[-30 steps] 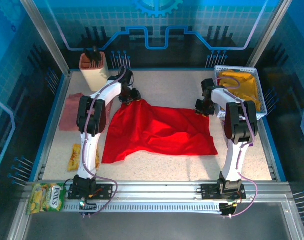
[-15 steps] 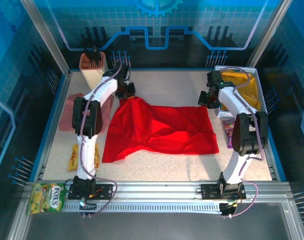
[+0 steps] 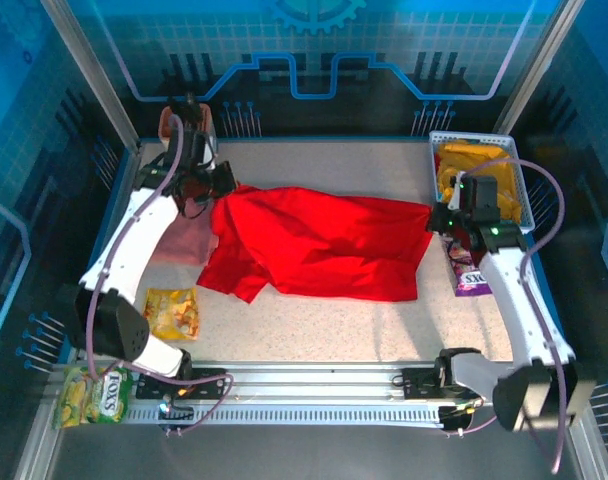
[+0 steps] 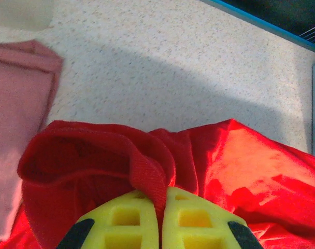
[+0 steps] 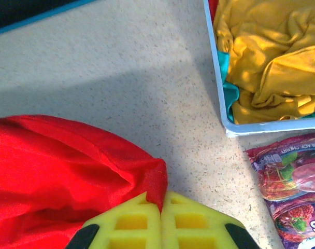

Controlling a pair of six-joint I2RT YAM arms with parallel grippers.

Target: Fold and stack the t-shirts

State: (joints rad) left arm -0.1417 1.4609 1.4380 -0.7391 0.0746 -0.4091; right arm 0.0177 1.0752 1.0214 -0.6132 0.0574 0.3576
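Note:
The bright red t-shirt (image 3: 314, 245) is stretched across the middle of the table, lifted at both far corners, its print hidden. My left gripper (image 3: 217, 188) is shut on its far left corner; in the left wrist view a red hem (image 4: 149, 179) is pinched between the yellow fingers (image 4: 126, 218). My right gripper (image 3: 439, 222) is shut on the far right corner, where red cloth (image 5: 155, 181) sits between the yellow fingers (image 5: 191, 220). The dusty-pink t-shirt (image 3: 184, 240) lies on the table at the left under the left arm, also seen as pink cloth (image 4: 17, 114).
A white basket (image 3: 519, 180) with yellow cloth (image 5: 266, 57) stands at the back right. A purple snack bag (image 3: 467, 270) lies beside the right arm. A tan holder (image 3: 174, 125) is at the back left. Snack packets (image 3: 172, 312) lie front left.
Both arms swung outward and pulled the red shirt's far corners apart, stretching it wide. The shirt shifted toward the back of the table. The purple snack bag is now uncovered.

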